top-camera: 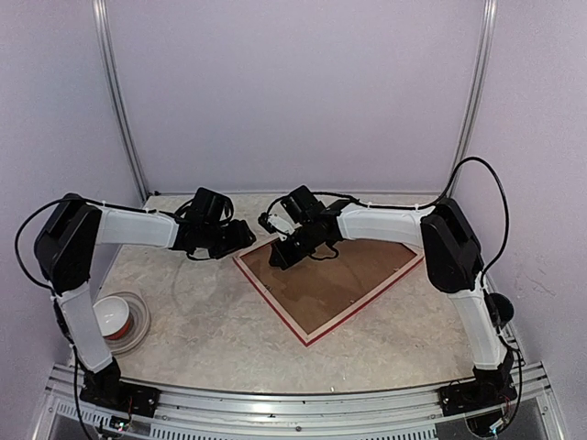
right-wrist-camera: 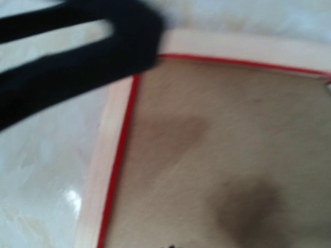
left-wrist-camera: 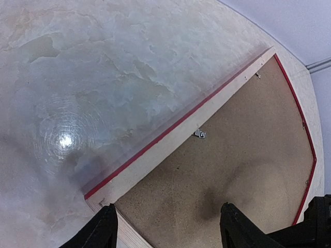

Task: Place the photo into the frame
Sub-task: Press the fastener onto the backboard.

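The frame (top-camera: 341, 275) lies face down on the table, with its red edge and pale wood rear showing. A brown backing board (top-camera: 335, 270) fills it. The photo is hidden or out of view. My left gripper (top-camera: 240, 236) is open and empty, and hovers at the frame's left corner. In the left wrist view it (left-wrist-camera: 170, 230) stands over the backing board (left-wrist-camera: 243, 155) beside a small metal clip (left-wrist-camera: 199, 134). My right gripper (top-camera: 284, 252) hangs over the frame's far left part. Its fingers do not show clearly in the blurred right wrist view, which shows the frame's corner (right-wrist-camera: 155, 46) and the backing board (right-wrist-camera: 217, 155).
A white round bowl (top-camera: 119, 316) sits at the table's left, near the left arm's base. The left gripper's black fingers (right-wrist-camera: 77, 46) cross the top left of the right wrist view. Walls close in the back and sides.
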You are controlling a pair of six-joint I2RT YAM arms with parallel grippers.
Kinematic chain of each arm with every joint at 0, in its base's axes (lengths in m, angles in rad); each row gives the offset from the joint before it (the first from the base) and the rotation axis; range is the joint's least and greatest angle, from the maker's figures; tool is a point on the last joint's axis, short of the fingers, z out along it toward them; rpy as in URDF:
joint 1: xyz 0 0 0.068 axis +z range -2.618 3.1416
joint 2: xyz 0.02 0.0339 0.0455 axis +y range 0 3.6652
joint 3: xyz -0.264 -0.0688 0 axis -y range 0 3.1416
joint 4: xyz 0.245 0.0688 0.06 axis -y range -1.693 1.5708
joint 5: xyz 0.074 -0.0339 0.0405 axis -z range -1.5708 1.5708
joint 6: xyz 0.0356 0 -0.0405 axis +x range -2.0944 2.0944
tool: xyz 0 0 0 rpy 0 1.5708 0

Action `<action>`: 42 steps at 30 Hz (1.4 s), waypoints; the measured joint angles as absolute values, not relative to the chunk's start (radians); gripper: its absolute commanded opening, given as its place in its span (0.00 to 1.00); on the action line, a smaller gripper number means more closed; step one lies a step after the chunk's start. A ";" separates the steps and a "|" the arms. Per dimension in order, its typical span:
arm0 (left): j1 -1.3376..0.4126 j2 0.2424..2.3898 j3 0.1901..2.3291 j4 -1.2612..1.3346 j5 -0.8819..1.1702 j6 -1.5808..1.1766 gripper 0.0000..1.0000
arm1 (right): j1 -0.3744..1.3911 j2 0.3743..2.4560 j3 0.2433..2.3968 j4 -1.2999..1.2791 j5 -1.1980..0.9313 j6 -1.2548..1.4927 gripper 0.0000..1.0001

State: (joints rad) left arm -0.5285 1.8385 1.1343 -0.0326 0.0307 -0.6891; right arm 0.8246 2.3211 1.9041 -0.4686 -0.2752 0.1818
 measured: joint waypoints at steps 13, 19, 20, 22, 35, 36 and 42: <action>-0.529 1.871 1.130 0.019 0.060 -0.697 0.67 | 0.860 2.339 1.852 -0.464 -0.352 0.173 0.00; -0.530 1.892 1.129 0.020 0.065 -0.700 0.66 | 0.859 2.363 1.850 -0.449 -0.364 0.172 0.00; -0.530 1.893 1.129 0.020 0.066 -0.701 0.67 | 0.859 2.364 1.851 -0.449 -0.366 0.172 0.00; -0.530 1.898 1.129 0.020 0.067 -0.701 0.67 | 0.857 2.368 1.855 -0.451 -0.371 0.173 0.00; -0.536 1.936 1.129 0.047 0.070 -0.703 0.67 | 0.841 2.373 1.861 -0.477 -0.452 0.131 0.00; -0.537 1.938 1.129 0.051 0.070 -0.702 0.67 | 0.839 2.373 1.861 -0.482 -0.462 0.128 0.00; -0.538 1.939 1.129 0.053 0.069 -0.703 0.66 | 0.833 2.383 1.874 -0.516 -0.513 0.123 0.00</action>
